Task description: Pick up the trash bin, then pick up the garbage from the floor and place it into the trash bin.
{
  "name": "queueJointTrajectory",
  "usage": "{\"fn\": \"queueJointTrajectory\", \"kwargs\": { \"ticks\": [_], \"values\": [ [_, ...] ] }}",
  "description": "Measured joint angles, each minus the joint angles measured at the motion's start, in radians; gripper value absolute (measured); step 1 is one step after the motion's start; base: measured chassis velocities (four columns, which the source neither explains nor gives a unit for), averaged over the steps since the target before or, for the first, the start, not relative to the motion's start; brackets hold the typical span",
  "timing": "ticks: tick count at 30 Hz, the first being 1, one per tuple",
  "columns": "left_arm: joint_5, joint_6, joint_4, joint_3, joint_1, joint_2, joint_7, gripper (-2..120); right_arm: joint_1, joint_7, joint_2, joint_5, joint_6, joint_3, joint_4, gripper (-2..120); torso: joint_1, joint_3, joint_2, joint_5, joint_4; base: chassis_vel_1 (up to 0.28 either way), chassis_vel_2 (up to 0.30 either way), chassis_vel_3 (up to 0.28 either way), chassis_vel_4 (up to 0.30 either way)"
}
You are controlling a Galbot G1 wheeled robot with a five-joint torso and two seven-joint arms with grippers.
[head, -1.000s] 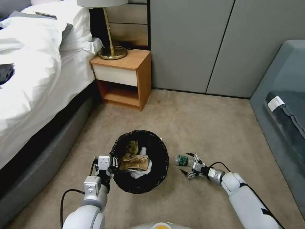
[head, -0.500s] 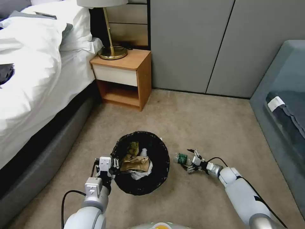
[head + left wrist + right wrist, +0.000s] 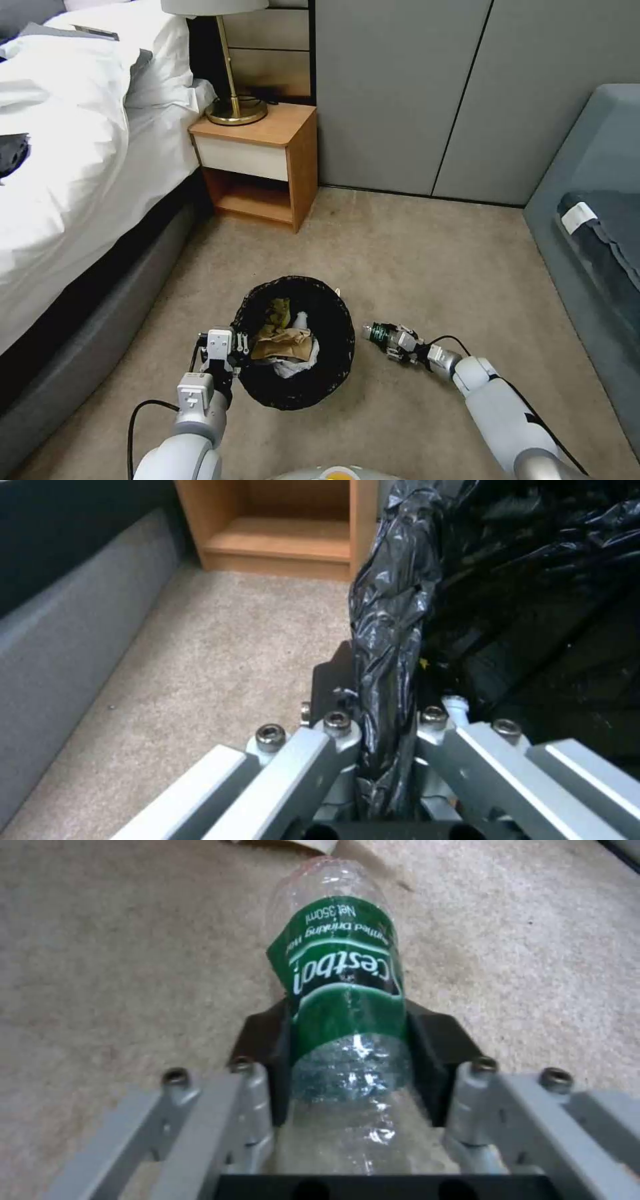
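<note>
- Right claw clamped on bottle, low on carpet (thin plastic, may crush or slip).
- Left claw pinching trash bin liner; could tear.

You see the clear green-label plastic bottle cut off by the right wrist view's lower edge. The black bag hides the bin wall from you.
</note>
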Motion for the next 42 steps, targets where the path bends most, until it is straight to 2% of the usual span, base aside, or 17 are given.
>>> {"fn": "queueJointTrajectory", "kwargs": {
  "ticks": [4, 8, 10, 11, 12, 13, 14, 16, 17, 18, 22, 23, 24, 30, 36, 40, 42],
  "values": [
    [-0.002, 0.000, 0.004, 0.005, -0.005, 0.001, 0.000, 0, -0.023, 0.000, -0.013, 0.009, 0.001, 0.011, 0.022, 22, 0.000, 0.000, 0.000, 0.0000, -0.0002, 0.000, 0.000, 0.000, 0.000],
    [-0.003, 0.000, 0.005, 0.007, -0.009, 0.001, 0.000, 0, -0.038, 0.000, -0.020, 0.035, 0.001, 0.028, 0.047, 19, 0.000, 0.000, 0.000, 0.0001, -0.0002, 0.000, 0.000, 0.000, 0.000],
    [-0.005, -0.001, 0.007, 0.007, -0.012, 0.002, 0.000, 0, -0.064, 0.005, -0.025, 0.116, -0.004, 0.030, 0.100, 19, 0.000, 0.000, 0.000, 0.0001, -0.0004, 0.000, 0.000, 0.000, 0.000],
    [-0.006, -0.001, 0.010, 0.007, -0.014, 0.002, 0.000, 0, -0.099, 0.020, -0.033, 0.247, -0.025, 0.007, 0.179, 19, 0.000, 0.000, 0.000, 0.0000, -0.0003, 0.000, 0.000, 0.000, 0.000],
    [-0.006, -0.001, 0.010, 0.007, -0.014, 0.002, 0.000, 0, -0.099, 0.020, -0.033, 0.247, -0.025, 0.007, 0.179, 19, 0.000, 0.000, 0.000, 0.0000, -0.0003, 0.000, 0.000, 0.000, 0.000],
    [-0.007, -0.001, 0.013, 0.007, -0.016, 0.003, 0.000, 0, -0.134, 0.040, -0.040, 0.356, -0.053, -0.016, 0.263, 19, 0.000, 0.000, 0.000, 0.0000, -0.0003, 0.000, 0.000, 0.000, 0.000],
    [-0.007, -0.001, 0.013, 0.007, -0.016, 0.003, 0.000, 0, -0.134, 0.040, -0.040, 0.356, -0.053, -0.016, 0.263, 19, 0.000, 0.000, 0.000, 0.0000, -0.0003, 0.000, 0.000, 0.000, 0.000],
    [-0.008, -0.001, 0.018, 0.008, -0.020, 0.004, 0.000, 0, -0.214, 0.080, -0.054, 0.529, -0.115, -0.041, 0.491, 19, 0.000, 0.000, 0.000, 0.0001, -0.0003, 0.000, 0.000, 0.000, 0.000],
    [-0.008, -0.001, 0.018, 0.009, -0.022, 0.005, 0.000, 0, -0.233, 0.089, -0.054, 0.561, -0.118, -0.041, 0.568, 19, 0.000, 0.000, 0.000, -0.0001, -0.0003, 0.000, 0.000, 0.000, 0.000],
    [-0.008, -0.001, 0.018, 0.009, -0.022, 0.005, 0.000, 0, -0.233, 0.089, -0.054, 0.561, -0.118, -0.041, 0.568, 19, 0.000, 0.000, 0.000, -0.0001, -0.0003, 0.000, 0.000, 0.000, 0.000],
    [-0.009, -0.001, 0.022, 0.010, -0.026, 0.009, 0.001, 0, -0.296, 0.166, -0.051, 0.620, -0.117, -0.030, 0.870, 19, 0.000, 0.000, 0.000, -0.0002, -0.0001, 0.000, 0.000, 0.000, 0.000],
    [-0.009, -0.001, 0.022, 0.010, -0.026, 0.009, 0.001, 0, -0.296, 0.166, -0.051, 0.620, -0.117, -0.030, 0.870, 19, 0.000, 0.000, 0.000, -0.0002, -0.0001, 0.000, 0.000, 0.000, 0.000],
    [-0.010, -0.001, 0.022, 0.010, -0.026, 0.009, 0.001, 0, -0.308, 0.191, -0.052, 0.637, -0.123, -0.032, 0.941, 19, 0.000, 0.000, 0.000, -0.0002, -0.0002, 0.000, 0.000, 0.000, 0.000],
    [-0.010, -0.001, 0.025, 0.016, -0.028, 0.009, 0.002, 0, -0.369, 0.309, -0.059, 0.702, -0.153, -0.108, 1.252, 19, 0.000, 0.000, 0.000, -0.0002, 0.0000, 0.000, 0.000, 0.000, 0.000],
    [-0.008, 0.000, 0.026, 0.019, -0.029, 0.009, 0.002, 0, -0.449, 0.340, -0.072, 0.679, -0.170, -0.229, 1.379, 19, 0.000, 0.000, 0.000, -0.0003, -0.0003, 0.000, 0.000, 0.000, 0.000],
    [-0.007, 0.001, 0.025, 0.020, -0.029, 0.009, 0.002, 0, -0.477, 0.342, -0.077, 0.635, -0.168, -0.298, 1.380, 19, 0.000, 0.000, 0.000, -0.0002, -0.0001, 0.000, 0.000, 0.000, 0.000],
    [-0.005, 0.003, 0.022, 0.024, -0.030, 0.007, 0.002, 0, -0.489, 0.344, -0.074, 0.588, -0.155, -0.352, 1.334, 19, 0.000, 0.000, 0.000, -0.0001, -0.0003, 0.000, 0.000, 0.000, 0.000]
  ]
}}
